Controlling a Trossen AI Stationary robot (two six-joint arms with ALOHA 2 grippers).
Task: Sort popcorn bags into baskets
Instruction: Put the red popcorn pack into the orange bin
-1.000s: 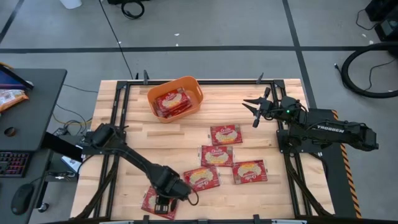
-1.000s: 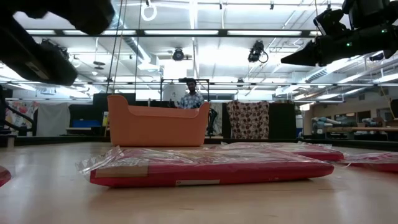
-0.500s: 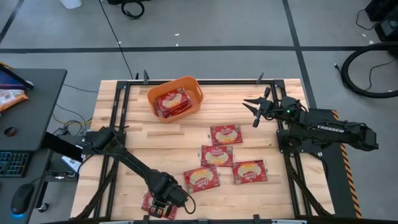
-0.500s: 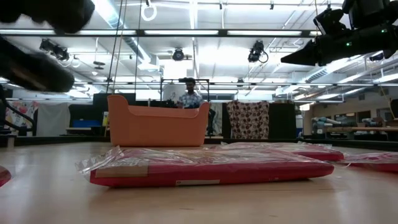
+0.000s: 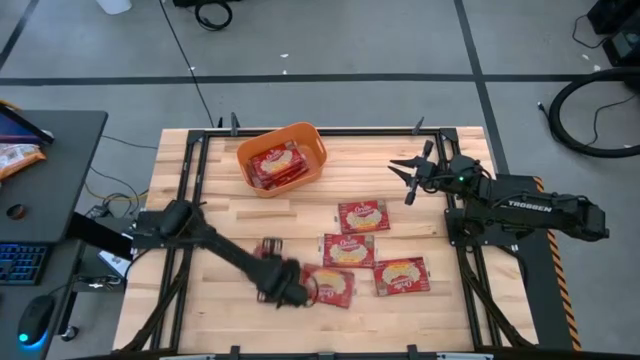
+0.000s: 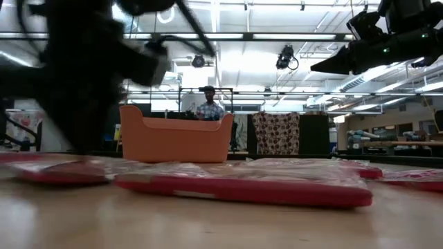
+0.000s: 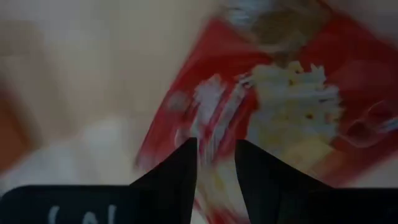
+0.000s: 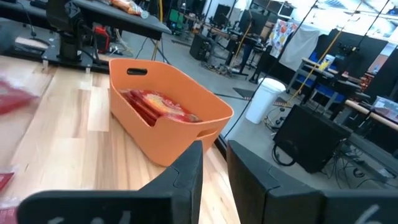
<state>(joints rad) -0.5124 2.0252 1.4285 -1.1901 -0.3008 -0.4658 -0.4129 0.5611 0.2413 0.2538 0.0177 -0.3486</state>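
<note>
Several red popcorn bags with cream labels lie flat mid-table: one (image 5: 363, 216), one (image 5: 349, 250), one (image 5: 401, 276), one (image 5: 325, 287). The orange basket (image 5: 282, 158) stands near the far edge with red bags in it (image 8: 158, 102). My left gripper (image 5: 272, 262) is just left of these bags, shut on another red bag (image 5: 268, 247), which shows blurred in the low view (image 6: 59, 171) and in the left wrist view (image 7: 280, 93). My right gripper (image 5: 405, 178) hovers open over the far right of the table, above the basket's height (image 6: 346, 59). My left gripper (image 7: 216, 149) is shut on a red popcorn bag at one edge (image 7: 211, 124), with the rest of the bag reaching out past the fingertips. Blur hides the exact place of contact. In the low view the bag sits low, close to the table top.
A black frame (image 5: 190, 150) runs around the table top. Bare wood lies left of the loose bags and along the near edge (image 5: 200, 320). A desk with a keyboard and mouse (image 5: 30, 260) stands left of the table. A person (image 6: 210, 107) shows far behind the basket.
My left gripper has swung from the table's near edge toward the far edge and the loose bags, taking along the red bag that lay by the near edge. That bag is now left of the middle bags. The right arm has kept still.
</note>
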